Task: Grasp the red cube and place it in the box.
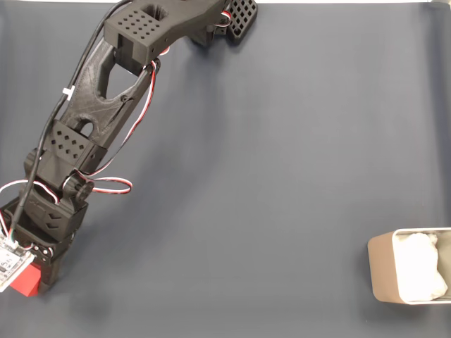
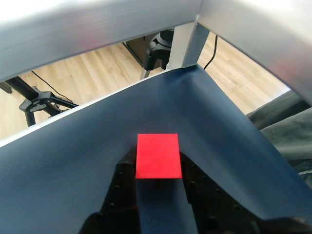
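Note:
The red cube is at the lower left edge of the fixed view, partly under the black arm's gripper. In the wrist view the red cube sits between the two black fingers, which press against its left and right sides, so the gripper is shut on it. Whether the cube rests on the mat or hangs just above it I cannot tell. The beige box with white wadding stands far away at the lower right edge of the fixed view.
A dark blue mat covers the table between the cube and the box. The arm's base is at the top. In the wrist view a metal frame, a wooden floor and a tripod foot lie beyond the mat's edge.

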